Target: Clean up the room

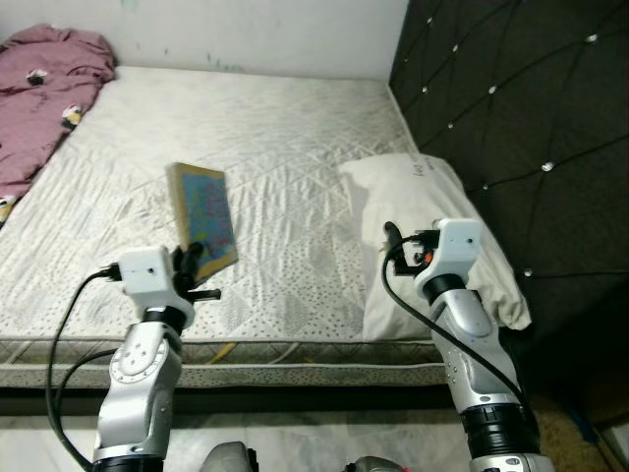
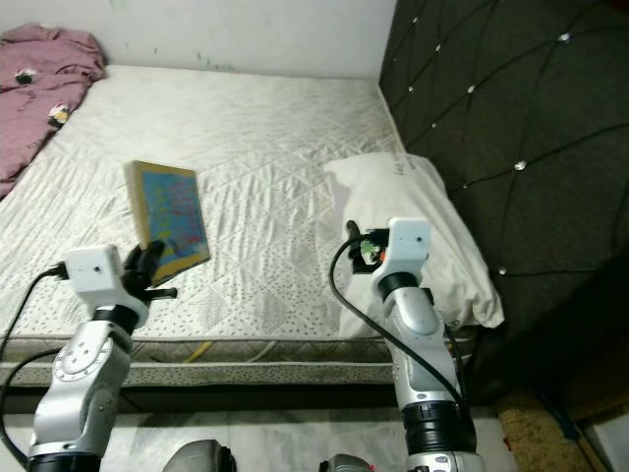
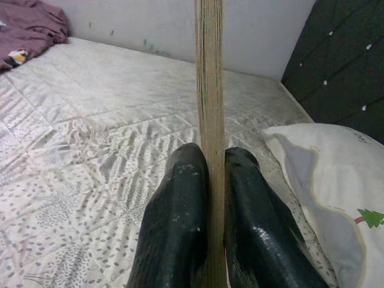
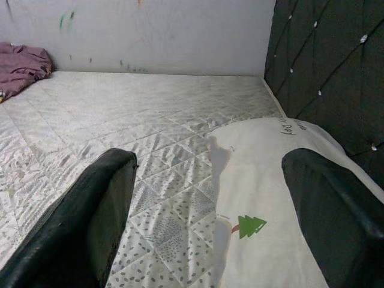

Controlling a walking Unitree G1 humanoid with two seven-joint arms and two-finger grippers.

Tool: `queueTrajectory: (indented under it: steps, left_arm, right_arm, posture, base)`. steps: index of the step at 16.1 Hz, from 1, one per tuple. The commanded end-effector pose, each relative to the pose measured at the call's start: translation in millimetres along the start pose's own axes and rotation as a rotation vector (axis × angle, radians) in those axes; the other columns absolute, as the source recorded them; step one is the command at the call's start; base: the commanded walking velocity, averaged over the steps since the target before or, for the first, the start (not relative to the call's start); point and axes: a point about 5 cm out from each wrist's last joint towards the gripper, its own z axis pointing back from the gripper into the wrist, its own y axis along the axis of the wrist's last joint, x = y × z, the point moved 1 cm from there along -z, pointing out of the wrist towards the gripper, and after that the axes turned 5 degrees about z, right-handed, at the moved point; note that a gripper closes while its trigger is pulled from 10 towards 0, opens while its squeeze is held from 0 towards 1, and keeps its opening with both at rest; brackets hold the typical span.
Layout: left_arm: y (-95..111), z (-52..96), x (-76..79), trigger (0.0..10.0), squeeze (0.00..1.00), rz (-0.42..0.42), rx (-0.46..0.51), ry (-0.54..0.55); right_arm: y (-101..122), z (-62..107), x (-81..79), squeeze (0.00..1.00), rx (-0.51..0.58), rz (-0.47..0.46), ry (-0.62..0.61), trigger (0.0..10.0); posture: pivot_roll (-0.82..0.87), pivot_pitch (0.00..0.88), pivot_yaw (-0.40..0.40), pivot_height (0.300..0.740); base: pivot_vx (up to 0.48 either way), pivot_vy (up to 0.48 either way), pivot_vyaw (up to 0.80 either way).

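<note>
From the head views, the left gripper (image 1: 197,264) holds a thin picture book (image 1: 203,216) upright by its near lower corner, above the near edge of the bed (image 1: 285,128); the right gripper (image 1: 398,246) hovers over the white pillow (image 1: 413,187). In the left wrist view, both fingers (image 3: 180,222) pinch the book's edge tightly. It looks stiff and light, yet liable to pivot from a corner hold. The right wrist view shows fingers (image 4: 90,222) spread wide, empty.

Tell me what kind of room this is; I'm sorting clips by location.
Most likely a bedroom: a quilted mattress against a dark tufted headboard, with a white pillow and a crumpled pink blanket. The left gripper holds a book above it.
</note>
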Motion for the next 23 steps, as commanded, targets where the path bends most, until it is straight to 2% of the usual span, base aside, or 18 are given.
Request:
queueTrajectory:
  steps: [1,3,4,5,8,10,15,21,23]
  left_arm:
    - [10.6,-1.4,6.3,10.0,0.00,-0.003,0.039,-0.028]
    - [10.0,-0.9,5.3,10.0,0.00,-0.009,0.040,-0.023]
    - [5.7,2.7,-0.4,10.0,0.00,-0.048,0.045,0.009]
    - [3.2,6.1,-4.2,10.0,0.00,-0.064,0.050,0.032]
    - [-5.3,10.8,-3.9,10.0,0.00,-0.075,0.042,0.038]
    - [-9.5,8.2,0.4,10.0,0.00,-0.087,0.035,0.023]
    - [-5.8,3.8,-0.5,10.0,0.00,-0.077,0.038,0.012]
    - [-3.0,1.9,-1.3,10.0,0.00,-0.082,0.037,0.008]
    - [-1.7,1.3,-1.1,10.0,0.00,-0.081,0.040,0.009]
  right_arm:
    - [4.1,0.8,3.8,0.00,0.005,0.006,-0.005,10.0]
    - [2.2,3.0,7.4,0.00,-0.006,0.027,-0.021,10.0]
    - [-3.9,9.1,9.0,0.00,-0.023,0.127,-0.025,10.0]
    - [-10.1,13.0,4.8,0.00,-0.046,0.145,-0.004,10.0]
    - [-25.7,14.4,0.8,0.00,-0.111,0.105,0.013,10.0]
    - [-29.7,14.5,-1.9,0.00,-0.111,0.084,0.022,10.0]
    - [-26.7,14.0,-4.0,0.00,-0.093,0.058,0.017,10.0]
    - [-22.8,14.6,-2.1,0.00,-0.082,0.041,0.011,10.0]
    - [-21.6,14.2,-2.1,0.00,-0.077,0.044,0.016,10.0]
  posture:
    - [-0.04,0.017,-0.038,0.740]
    - [-0.04,0.016,-0.037,0.740]
    - [-0.04,0.013,-0.038,0.740]
    - [-0.04,0.010,-0.037,0.740]
    - [-0.03,0.000,-0.035,0.740]
    - [-0.02,0.000,-0.028,0.740]
    - [-0.02,0.000,-0.018,0.740]
    - [-0.03,0.000,-0.018,0.740]
    - [-0.03,0.000,-0.019,0.740]
  base:
    - [0.000,0.000,0.00]
    - [0.000,0.000,0.00]
    - [0.000,0.000,0.00]
    - [0.000,0.000,0.00]
    - [0.000,0.000,0.00]
    - [0.000,0.000,0.00]
    - [0.000,0.000,0.00]
    - [0.000,0.000,-0.80]
    - [0.000,0.000,0.00]
